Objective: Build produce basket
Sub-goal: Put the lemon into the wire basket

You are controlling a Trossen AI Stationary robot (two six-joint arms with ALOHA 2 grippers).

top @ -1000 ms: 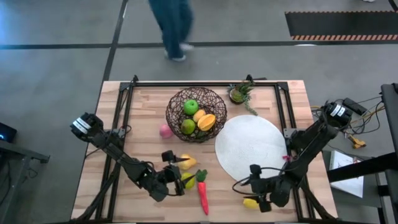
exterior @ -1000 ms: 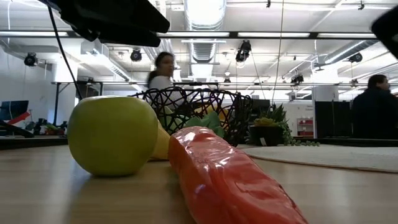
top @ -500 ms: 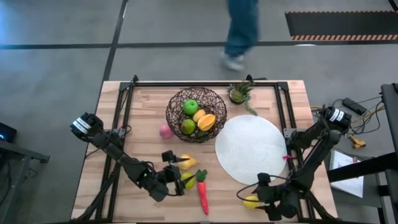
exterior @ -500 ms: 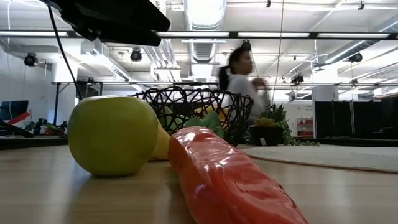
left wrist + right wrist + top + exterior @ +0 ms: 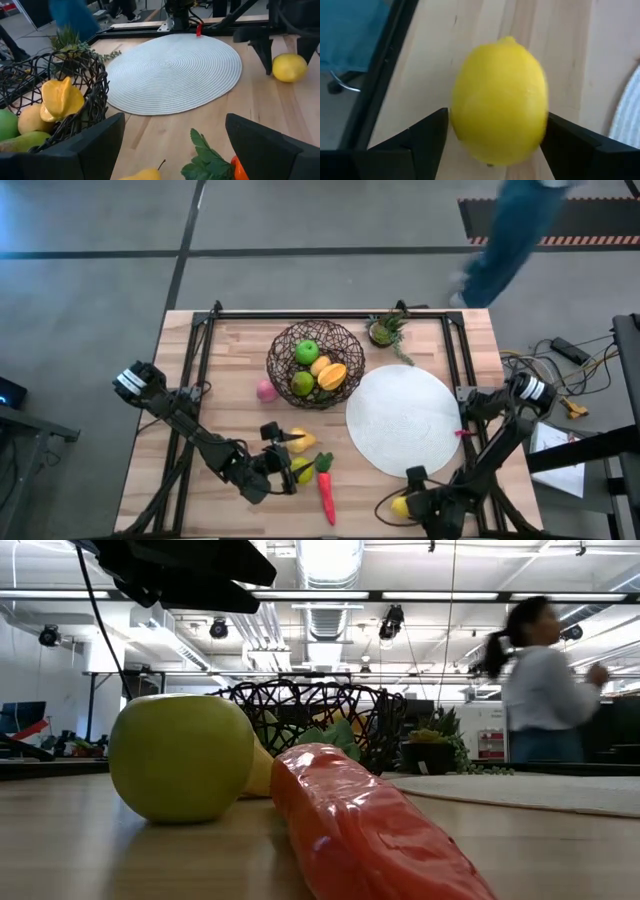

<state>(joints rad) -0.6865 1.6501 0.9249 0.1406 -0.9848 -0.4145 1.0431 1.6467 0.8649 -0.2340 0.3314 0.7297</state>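
The dark wire basket (image 5: pixel 316 365) stands at the table's far middle and holds a green apple, an orange piece and other fruit. A pink fruit (image 5: pixel 265 391) lies beside it. A yellow pear (image 5: pixel 301 442), a green apple (image 5: pixel 180 755) and a red carrot-shaped piece (image 5: pixel 326 492) lie at the near middle. My left gripper (image 5: pixel 283 457) hangs open just above them. The yellow lemon (image 5: pixel 499 100) lies on the table near the near right edge. My right gripper (image 5: pixel 404 501) is open, with one finger on each side of the lemon. My right gripper's fingers (image 5: pixel 427 137) stand close on either side of the lemon (image 5: pixel 289 67), coming down at a slant from the table's right side. The lemon rests on the table. I cannot tell whether the fingers touch it.
A flat white round mat (image 5: pixel 403 420) lies right of the middle. A small green potted plant (image 5: pixel 385 330) stands at the far edge. A black frame rail (image 5: pixel 330 311) runs around the table. A person (image 5: pixel 545 680) passes behind the table.
My right gripper drew back toward the table's right edge, then came left again, so that its fingers now stand on both sides of the lemon. The lemon has stayed where it was. A person has walked past behind the table toward the right.
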